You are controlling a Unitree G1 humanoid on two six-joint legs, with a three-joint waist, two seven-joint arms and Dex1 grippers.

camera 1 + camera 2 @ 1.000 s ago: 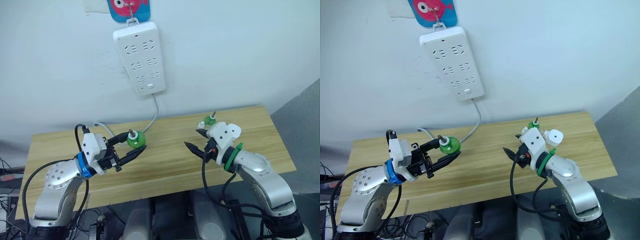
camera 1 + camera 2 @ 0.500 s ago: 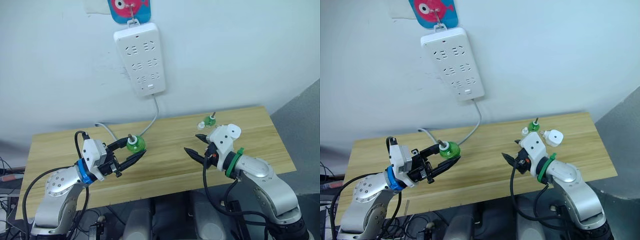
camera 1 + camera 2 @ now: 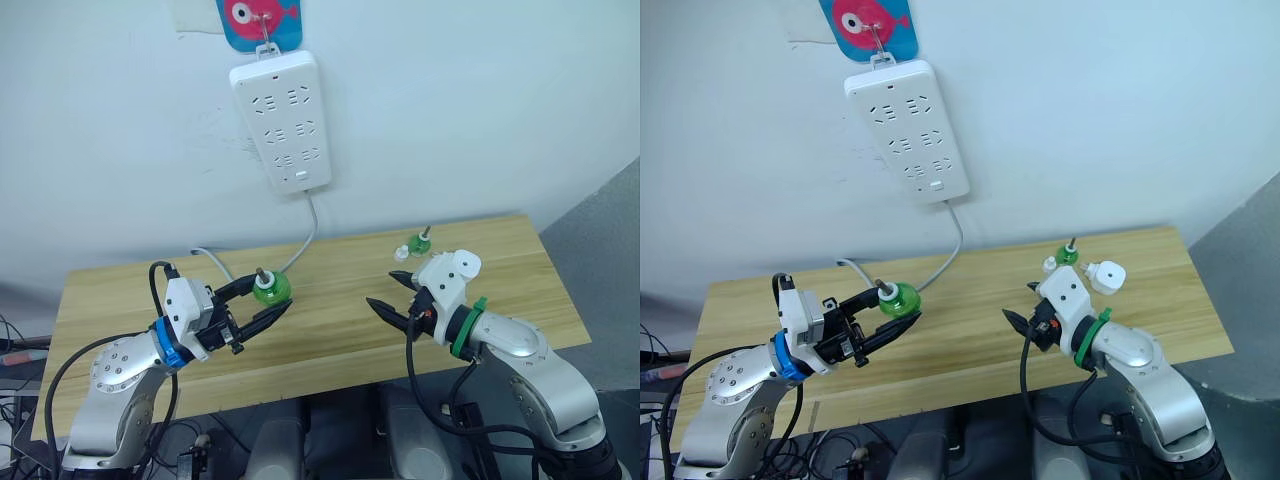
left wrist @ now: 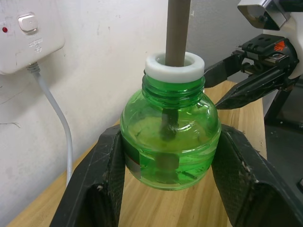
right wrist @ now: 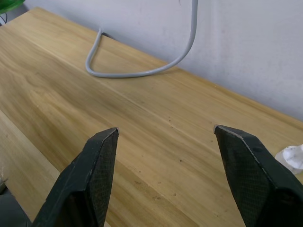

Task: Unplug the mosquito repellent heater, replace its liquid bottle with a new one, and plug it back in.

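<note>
Green bottle (image 4: 169, 137) gripped in left claw (image 3: 262, 303), right claw (image 3: 388, 292) wide, heater (image 3: 1106, 275) partly hidden.

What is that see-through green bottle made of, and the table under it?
The round green liquid bottle in the left pincer looks like glossy clear plastic, perhaps glass: you see liquid and a wick through it, and its neck is threaded. Its white collar looks like matte plastic. The light wooden table shows long grain lines, so wood or a wood-look top.
</note>
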